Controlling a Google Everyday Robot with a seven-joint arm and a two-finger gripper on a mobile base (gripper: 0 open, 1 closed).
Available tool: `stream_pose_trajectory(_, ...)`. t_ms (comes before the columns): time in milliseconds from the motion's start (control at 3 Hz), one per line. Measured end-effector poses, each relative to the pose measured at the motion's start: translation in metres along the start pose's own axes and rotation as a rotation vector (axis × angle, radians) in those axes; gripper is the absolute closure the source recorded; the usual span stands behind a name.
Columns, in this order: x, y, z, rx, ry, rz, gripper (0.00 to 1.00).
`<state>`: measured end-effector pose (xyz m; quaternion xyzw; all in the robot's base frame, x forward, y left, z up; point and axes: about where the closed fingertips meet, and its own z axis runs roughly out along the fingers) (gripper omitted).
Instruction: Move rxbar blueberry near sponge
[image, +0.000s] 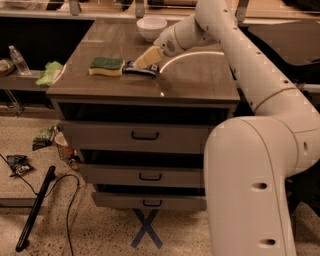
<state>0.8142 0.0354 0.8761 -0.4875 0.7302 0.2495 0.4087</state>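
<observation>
Nearest, at 5 o'clock of the view, the thick white foot of the arm (250, 190), upright in front of the cabinet. From there up to an elbow at 3 o'clock, then a long link going back to 1 o'clock above the table, and from that bend a short wrist sloping down toward 8 o'clock.

On the speckled floor at 6 o'clock, a blue X of tape (146, 229). At 8 o'clock a black stick (35, 207) lying beside a thin black cable (70, 210). A little further, at 9 o'clock, a dark snack bag (17, 164) and a crumpled green packet (44, 137).

Behind the tape, three drawers (145, 135) with dark handles, one above the other. Above them the brown tabletop (200, 82).

On it, at 12 o'clock of the view, the gripper (145, 60), pointed down toward 8 o'clock and set right over the rxbar blueberry (150, 72). Released or clenched: cannot tell.

The rxbar blueberry flat on the tabletop under the gripper's tip, with the sponge (106, 65) just at its 9 o'clock; touching or a little apart, cannot tell. Sponge with green side up, yellow below. Pale print on the blue wrapper, too small to read.

Off the table, at 9 o'clock of the sponge, a light green cloth (50, 72) on a lower ledge, and beyond it a clear water bottle (19, 60).

Farthest, at 12 o'clock of the gripper, a white bowl (151, 27) near the back edge of the tabletop.
</observation>
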Motion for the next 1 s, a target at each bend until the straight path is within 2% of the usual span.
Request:
stream_pose_trajectory(333,-0.021,-0.015,-0.061,0.078,-0.105,0.002,0.00)
stream_pose_trajectory(667,-0.028,-0.035,-0.159,0.230,-0.203,-0.008,0.00)
stream_pose_trajectory(1000,-0.015,-0.046,-0.188,0.283,-0.211,0.009,0.00)
